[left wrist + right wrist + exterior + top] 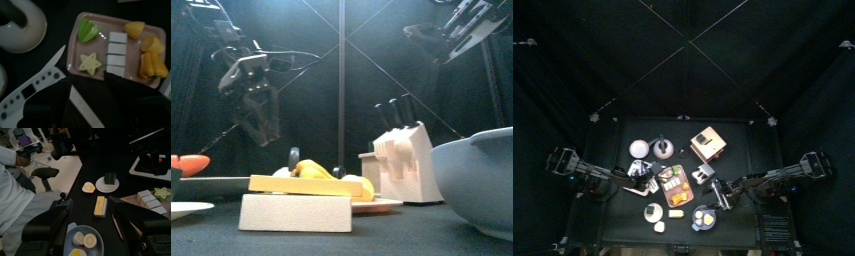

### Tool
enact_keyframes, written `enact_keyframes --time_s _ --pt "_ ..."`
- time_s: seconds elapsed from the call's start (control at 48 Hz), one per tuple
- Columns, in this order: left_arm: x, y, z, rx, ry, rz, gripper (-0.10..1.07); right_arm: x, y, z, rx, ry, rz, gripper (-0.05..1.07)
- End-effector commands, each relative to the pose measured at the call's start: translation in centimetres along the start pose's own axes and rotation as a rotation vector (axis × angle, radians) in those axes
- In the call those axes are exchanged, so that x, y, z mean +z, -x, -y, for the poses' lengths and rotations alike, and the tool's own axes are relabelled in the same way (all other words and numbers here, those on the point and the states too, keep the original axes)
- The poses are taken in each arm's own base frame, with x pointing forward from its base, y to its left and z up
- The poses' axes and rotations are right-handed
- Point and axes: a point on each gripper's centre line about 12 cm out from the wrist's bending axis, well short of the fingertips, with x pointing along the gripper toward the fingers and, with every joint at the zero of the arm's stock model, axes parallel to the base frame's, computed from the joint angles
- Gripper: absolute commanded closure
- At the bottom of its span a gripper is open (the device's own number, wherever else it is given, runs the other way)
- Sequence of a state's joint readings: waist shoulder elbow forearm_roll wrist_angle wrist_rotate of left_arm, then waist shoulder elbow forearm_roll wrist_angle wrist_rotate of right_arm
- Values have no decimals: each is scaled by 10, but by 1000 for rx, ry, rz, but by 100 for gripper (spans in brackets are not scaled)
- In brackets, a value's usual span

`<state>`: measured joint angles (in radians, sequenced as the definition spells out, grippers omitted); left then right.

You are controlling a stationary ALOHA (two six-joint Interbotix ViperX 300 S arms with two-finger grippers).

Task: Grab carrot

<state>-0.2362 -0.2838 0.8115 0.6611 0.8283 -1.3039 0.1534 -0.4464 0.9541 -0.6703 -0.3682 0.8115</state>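
Observation:
The carrot [152, 65] is an elongated orange piece at one end of the pink tray [100, 20], beside a row of white cubes [117, 50]. The tray also holds a green piece [87, 31], a yellow star slice [89, 63] and orange-yellow chunks [135, 29]. My left gripper [89, 77] is open and empty, hovering over the star slice at the tray's edge, a short way from the carrot. It hangs high at the left in the front view [262, 115]. My right gripper [97, 210] is open and empty above a pale yellow block [100, 206].
A tan square box [710, 145] stands behind the tray [672, 185]. A white bowl [20, 30] and a white panel [30, 90] lie beside it. A plate of egg halves [83, 240] and a knife block [405, 160] are near. A person [13, 183] sits outside.

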Motion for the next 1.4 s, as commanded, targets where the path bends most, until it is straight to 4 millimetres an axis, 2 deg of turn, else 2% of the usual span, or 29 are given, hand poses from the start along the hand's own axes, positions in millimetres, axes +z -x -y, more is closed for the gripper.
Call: enact_keyframes --time_s 0.0,0.312,0.729,1.375 --pt "-6 10 -8 46 37 -42 9 7 0 -1 4 4 23 11" --pt "-32 15 -21 43 121 -156 9 6 -1 1 1 2 19 11" --pt "-59 7 -29 54 167 -264 9 7 -2 1 0 1 19 11" --pt "-71 -5 -30 -11 169 -257 11 6 -2 1 -1 -1 17 11"
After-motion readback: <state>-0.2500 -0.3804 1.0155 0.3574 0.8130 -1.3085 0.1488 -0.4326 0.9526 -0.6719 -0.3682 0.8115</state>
